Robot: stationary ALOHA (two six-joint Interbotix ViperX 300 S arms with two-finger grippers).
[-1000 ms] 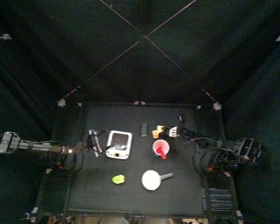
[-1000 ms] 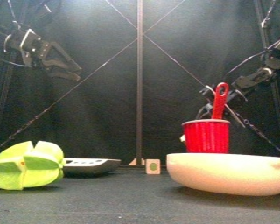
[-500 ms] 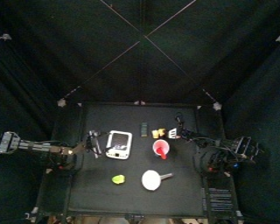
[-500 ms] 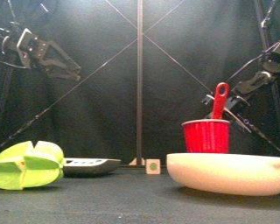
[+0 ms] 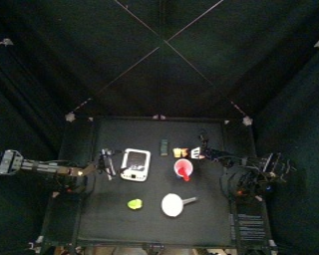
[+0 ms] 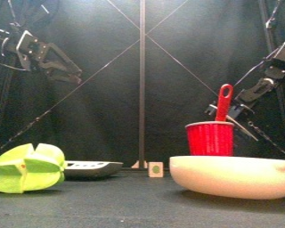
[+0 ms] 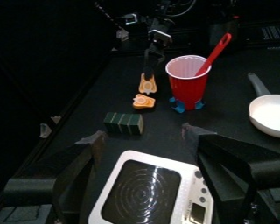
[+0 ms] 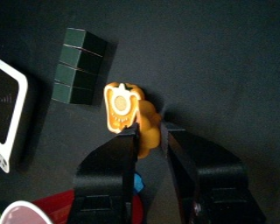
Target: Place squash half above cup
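Two black arms flank a matte black tabletop [image 5: 109, 194]. The squash half [image 8: 122, 105], a smooth orange-yellow chunk with a pale hollowed face, lies on the tabletop just beyond the glossy red cup [image 7: 189, 79], its long axis running back toward the right hand [image 8: 152, 131]. That hand's two fingers stand slightly apart, their tips on either side of the squash's near end; whether they press it I cannot tell. A red utensil [image 7: 217, 54] leans in the cup. Near the squash sits a dark green ridged block [image 8: 80, 65]. A white-framed toy hot plate lies before the left hand [image 7: 146, 157], whose fingers are spread wide and empty. Nearer the front sit a white pan [image 6: 228, 175] and a yellow-green lump [image 6: 26, 167].
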